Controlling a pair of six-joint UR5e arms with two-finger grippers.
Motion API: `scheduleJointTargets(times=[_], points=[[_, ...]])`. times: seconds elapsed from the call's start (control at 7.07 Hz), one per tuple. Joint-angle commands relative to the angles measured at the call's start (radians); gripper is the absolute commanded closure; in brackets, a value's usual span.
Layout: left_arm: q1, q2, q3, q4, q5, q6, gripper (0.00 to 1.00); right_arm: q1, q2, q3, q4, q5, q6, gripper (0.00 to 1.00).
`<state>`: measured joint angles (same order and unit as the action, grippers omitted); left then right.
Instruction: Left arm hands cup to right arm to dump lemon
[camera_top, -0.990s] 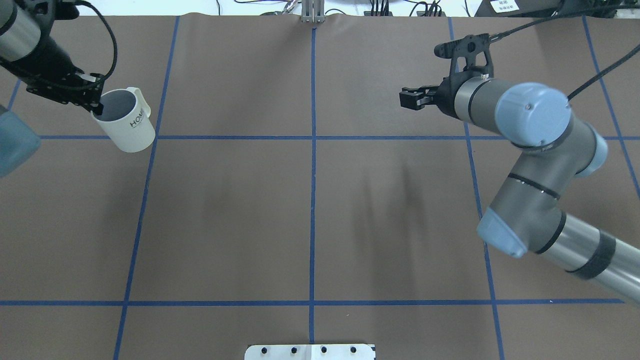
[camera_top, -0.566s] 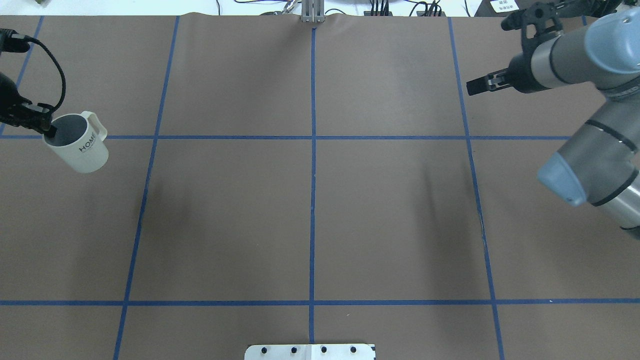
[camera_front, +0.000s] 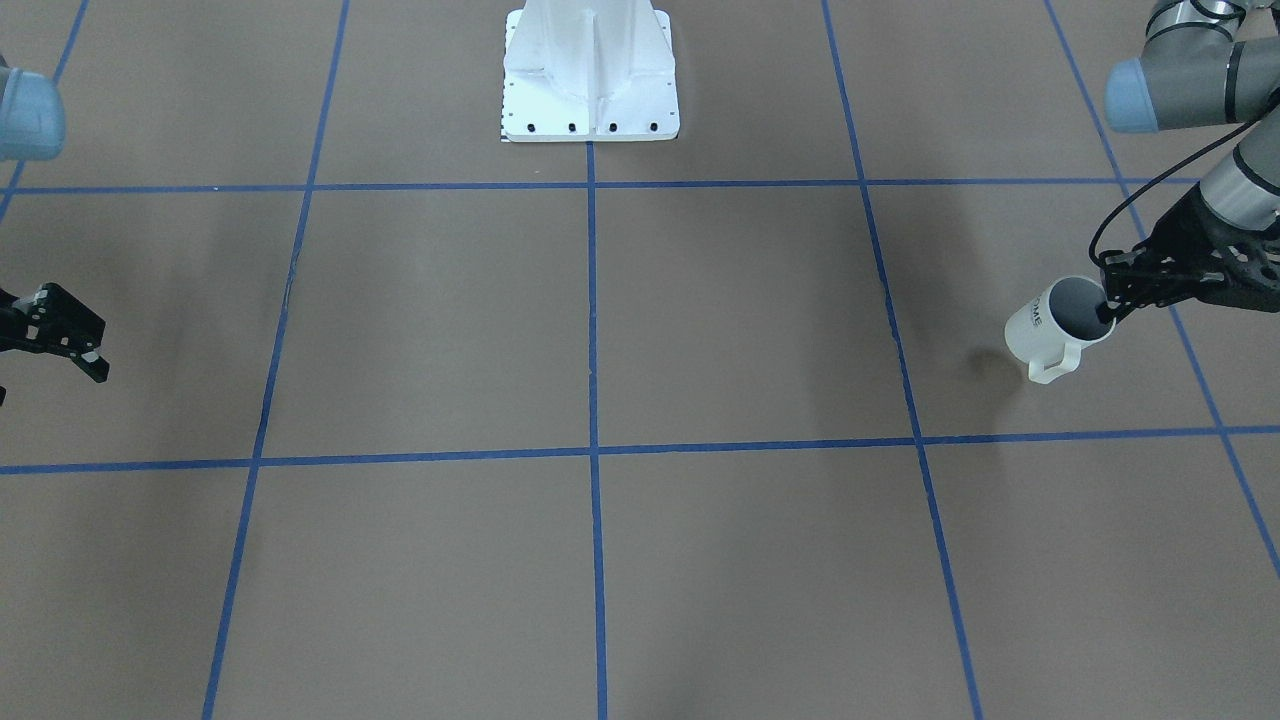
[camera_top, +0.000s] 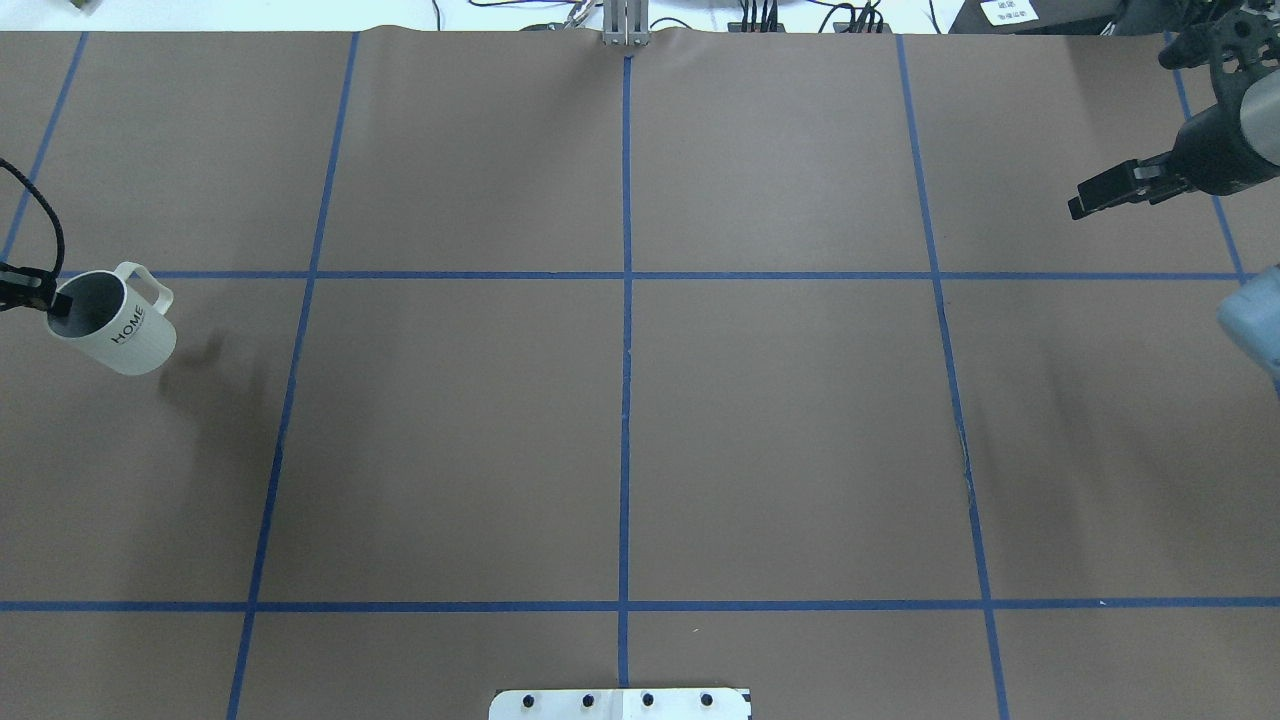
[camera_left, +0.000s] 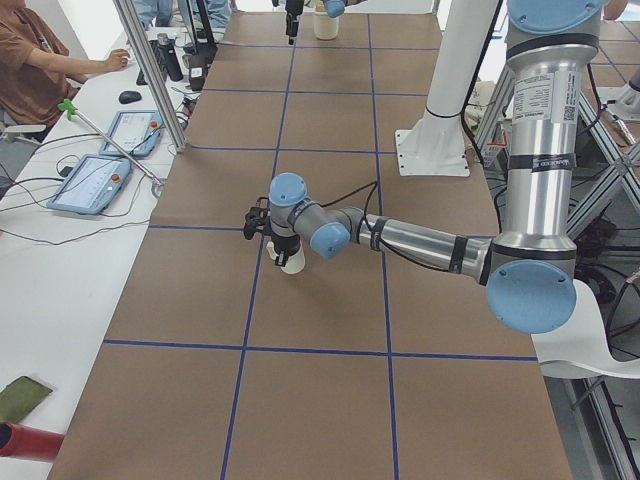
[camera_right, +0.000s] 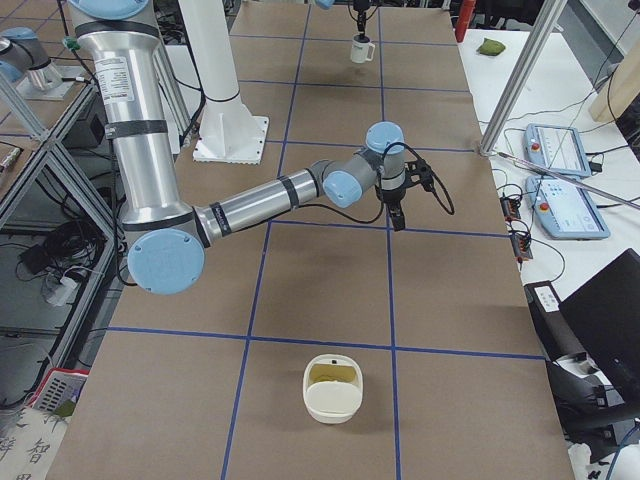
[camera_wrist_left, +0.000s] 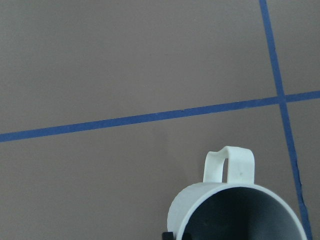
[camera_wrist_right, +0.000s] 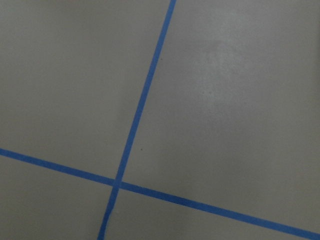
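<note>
The white cup (camera_top: 118, 325), lettered HOME, hangs tilted just above the table at its far left, its shadow apart from it. My left gripper (camera_top: 52, 298) is shut on the cup's rim with one finger inside; across the table it is the gripper (camera_front: 1104, 305) on the cup (camera_front: 1055, 325). The left wrist view shows the cup's (camera_wrist_left: 222, 192) handle and dark grey inside, its lower part cut off. No lemon shows in the cup. My right gripper (camera_top: 1085, 200) hovers open and holding nothing at the far right, also seen as the gripper (camera_front: 85, 345).
The robot's white base (camera_front: 590, 75) stands at the table's middle edge. Blue tape lines grid the brown table (camera_top: 780, 430). A white container (camera_right: 333, 388) with something yellow-green inside sits near the table's right end. A person sits at a side desk (camera_left: 60, 200) with tablets.
Both arms have drawn apart. The left one carried the cup leftward and a little lower in the overhead view. The right one pulled back to the right edge.
</note>
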<state>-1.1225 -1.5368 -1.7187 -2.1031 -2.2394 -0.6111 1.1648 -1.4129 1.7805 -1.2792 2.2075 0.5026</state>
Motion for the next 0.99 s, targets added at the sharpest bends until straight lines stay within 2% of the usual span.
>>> scheduleJointTargets(times=[0.0,0.85], points=[[0.006,0.03,0.025,-0.08,0.033,-0.036,1.0,0.022,-0.006,0.003,-0.035,0.017,-0.044,0.01],[0.015,0.034,0.027,-0.072,0.041,-0.039,1.0,0.029,-0.011,0.013,-0.038,0.037,-0.044,0.01]])
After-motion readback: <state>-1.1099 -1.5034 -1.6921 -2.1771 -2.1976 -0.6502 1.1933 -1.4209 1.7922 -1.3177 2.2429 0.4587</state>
